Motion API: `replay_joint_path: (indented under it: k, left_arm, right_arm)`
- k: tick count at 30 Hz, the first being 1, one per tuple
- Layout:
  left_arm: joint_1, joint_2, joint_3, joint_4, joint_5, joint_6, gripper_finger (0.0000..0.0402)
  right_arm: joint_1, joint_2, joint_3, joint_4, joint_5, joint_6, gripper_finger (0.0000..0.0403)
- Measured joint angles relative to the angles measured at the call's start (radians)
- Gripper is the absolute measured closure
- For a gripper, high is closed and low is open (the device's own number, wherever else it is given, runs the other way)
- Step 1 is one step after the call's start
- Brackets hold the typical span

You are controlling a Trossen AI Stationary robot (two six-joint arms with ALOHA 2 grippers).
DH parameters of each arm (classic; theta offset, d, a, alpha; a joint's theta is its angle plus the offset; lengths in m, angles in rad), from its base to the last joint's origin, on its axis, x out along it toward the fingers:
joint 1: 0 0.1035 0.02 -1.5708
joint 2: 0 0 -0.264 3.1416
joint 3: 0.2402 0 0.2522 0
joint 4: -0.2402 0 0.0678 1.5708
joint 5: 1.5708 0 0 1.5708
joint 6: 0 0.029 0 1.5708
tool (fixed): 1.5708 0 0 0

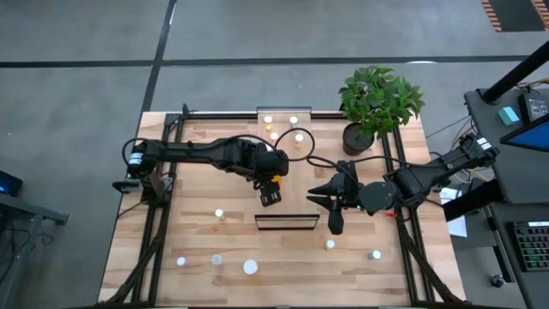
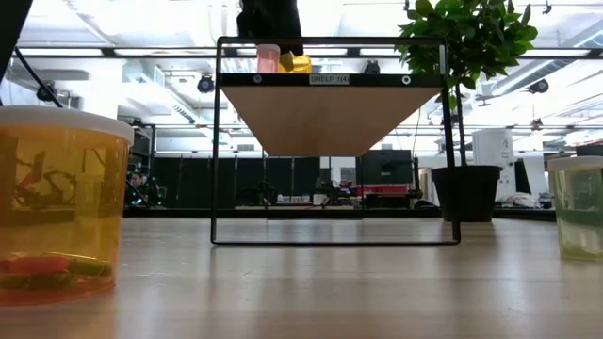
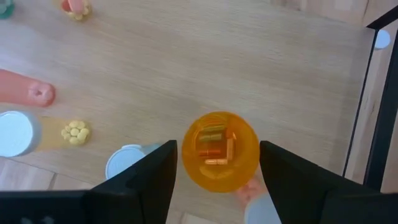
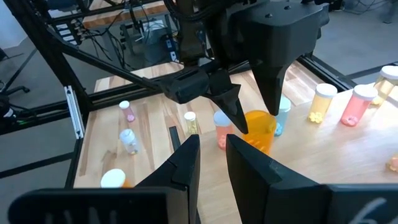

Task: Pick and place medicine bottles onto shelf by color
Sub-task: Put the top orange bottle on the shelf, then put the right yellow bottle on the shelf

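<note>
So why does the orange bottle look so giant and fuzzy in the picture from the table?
In the low view the orange bottle stands right at the lens, so it looms large and soft, while the shelf behind is dark against bright ceiling lights. In the left wrist view, the left gripper frames another orange bottle sharply.

Small white label (image 2: 329,79) centred on the shelf (image 2: 283,79) front edge, low view; appears to read "SHELF", remainder illegible. No other readable text.

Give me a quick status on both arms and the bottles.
Left claw open around orange bottle, cap off, on shelf. Right claw nearly closed, empty, beside left arm. More bottles crowd shelf nearby.
</note>
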Motion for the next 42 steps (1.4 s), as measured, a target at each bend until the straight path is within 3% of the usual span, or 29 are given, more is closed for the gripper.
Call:
replay_joint_path:
  k: [6, 15, 20, 29, 33, 42]
  left_arm:
    - [0.0, -0.018, 0.019, -0.011, 0.001, 0.002, 0.0191]
    - [0.0, -0.13, 0.082, 0.026, 0.001, 0.129, 0.0191]
    - [0.0, -0.229, 0.077, 0.154, 0.0, 0.255, 0.0191]
    - [0.0, -0.379, 0.047, 0.424, 0.0, 0.447, 0.0191]
    - [0.0, -0.415, 0.04, 0.463, -0.002, 0.476, 0.0191]
    - [0.0, -0.439, 0.031, 0.469, -0.009, 0.466, 0.0191]
  right_arm:
    - [0.003, -0.011, 0.0, -0.015, -0.017, 0.06, 0.0335]
    - [0.003, -0.047, 0.0, -0.154, -0.279, 0.411, 0.0335]
    - [0.007, -0.014, 0.0, -0.157, -0.396, 0.588, 0.0335]
    - [0.054, 0.097, 0.05, -0.184, -0.46, 0.817, 0.0335]
    - [0.072, 0.166, 0.148, -0.343, -0.459, 0.9, 0.0335]
    - [0.077, 0.34, 0.387, -0.899, -0.469, 1.105, 0.0329]
